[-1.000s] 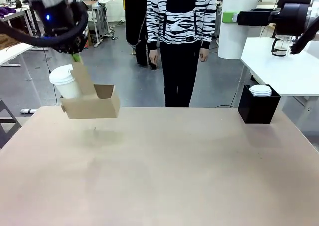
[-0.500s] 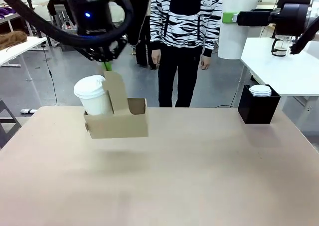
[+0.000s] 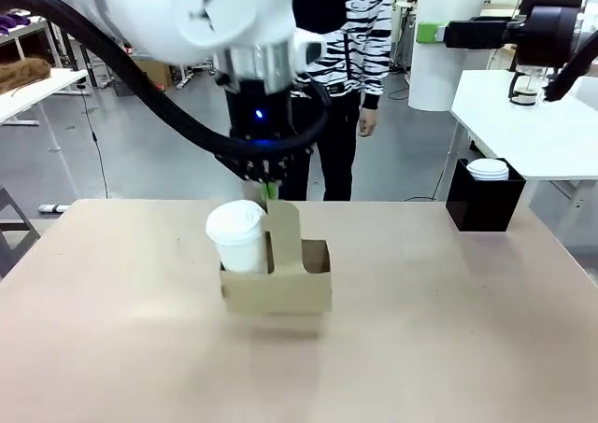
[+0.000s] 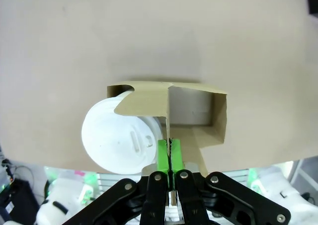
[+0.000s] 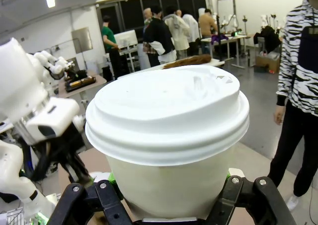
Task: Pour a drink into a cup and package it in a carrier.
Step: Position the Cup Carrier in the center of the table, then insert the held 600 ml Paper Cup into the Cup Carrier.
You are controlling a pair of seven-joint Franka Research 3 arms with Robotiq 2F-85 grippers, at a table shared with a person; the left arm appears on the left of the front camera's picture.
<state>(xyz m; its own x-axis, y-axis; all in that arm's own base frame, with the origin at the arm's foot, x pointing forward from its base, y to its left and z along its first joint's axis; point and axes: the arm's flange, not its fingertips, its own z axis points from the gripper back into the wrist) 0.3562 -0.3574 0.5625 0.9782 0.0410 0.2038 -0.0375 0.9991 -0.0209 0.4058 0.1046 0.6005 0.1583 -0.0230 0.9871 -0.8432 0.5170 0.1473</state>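
Over the bench (image 3: 448,348), left hand (image 4: 169,156) pinches the carrier (image 3: 277,292) handle — lidded cup (image 3: 236,238) already seated; right hand (image 5: 170,181) grips a second cup (image 5: 169,130), one compartment (image 3: 316,256) left empty.

Open table (image 3: 448,348) surrounds the carrier (image 3: 280,292); a black box (image 3: 484,208) stands far right.

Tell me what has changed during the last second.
The left gripper, shut on the carrier handle, carried it with the cup from the table's far left edge rightward and nearer, toward the middle. The grip, the cup's compartment and the black box stayed unchanged.
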